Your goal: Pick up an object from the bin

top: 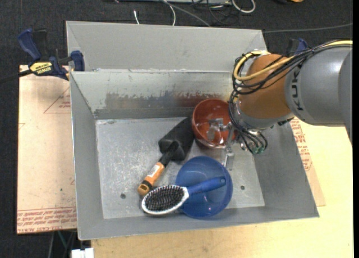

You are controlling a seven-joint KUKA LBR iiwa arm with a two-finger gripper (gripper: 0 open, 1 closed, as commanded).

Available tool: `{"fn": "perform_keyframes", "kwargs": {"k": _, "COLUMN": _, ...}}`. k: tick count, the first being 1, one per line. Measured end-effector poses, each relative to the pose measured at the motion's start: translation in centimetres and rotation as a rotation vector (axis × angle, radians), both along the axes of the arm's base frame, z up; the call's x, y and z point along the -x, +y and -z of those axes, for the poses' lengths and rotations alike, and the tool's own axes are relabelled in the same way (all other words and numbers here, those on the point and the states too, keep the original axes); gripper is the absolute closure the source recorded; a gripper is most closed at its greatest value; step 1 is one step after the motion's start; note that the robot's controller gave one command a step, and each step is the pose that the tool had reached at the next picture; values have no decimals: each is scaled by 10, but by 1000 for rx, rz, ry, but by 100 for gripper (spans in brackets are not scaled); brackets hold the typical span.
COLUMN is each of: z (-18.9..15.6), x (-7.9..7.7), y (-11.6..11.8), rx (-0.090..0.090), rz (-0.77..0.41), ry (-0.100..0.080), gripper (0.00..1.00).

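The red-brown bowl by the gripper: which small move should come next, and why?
Probably a short, straight descent onto the rim of the red-brown bowl. The gripper hangs over that bowl's front right rim, and the blue bowl with the hairbrush lies close in front, so a sideways shift might knock them.

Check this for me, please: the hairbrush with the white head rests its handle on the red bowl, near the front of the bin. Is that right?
Not quite. The camera view shows the hairbrush resting its handle on the blue bowl, not the red one. It does lie near the front of the bin.
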State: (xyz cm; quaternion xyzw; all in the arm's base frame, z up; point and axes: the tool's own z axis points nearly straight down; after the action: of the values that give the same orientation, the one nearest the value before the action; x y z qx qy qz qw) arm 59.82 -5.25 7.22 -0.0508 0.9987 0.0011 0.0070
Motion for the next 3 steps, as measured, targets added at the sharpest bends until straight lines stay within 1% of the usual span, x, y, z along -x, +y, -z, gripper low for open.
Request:
{"fn": "perform_keyframes", "kwargs": {"k": 1, "z": 0, "x": 0, "y": 0, "rx": 0, "rz": 0, "ry": 0, "gripper": 0}}
{"fn": "perform_keyframes", "kwargs": {"k": 2, "z": -70, "x": 17, "y": -34, "rx": 1, "rz": -159, "ry": 0, "gripper": 0}}
{"fn": "perform_keyframes", "kwargs": {"k": 3, "z": 0, "x": 6, "y": 13, "rx": -2, "rz": -26, "ry": -2, "gripper": 0}}
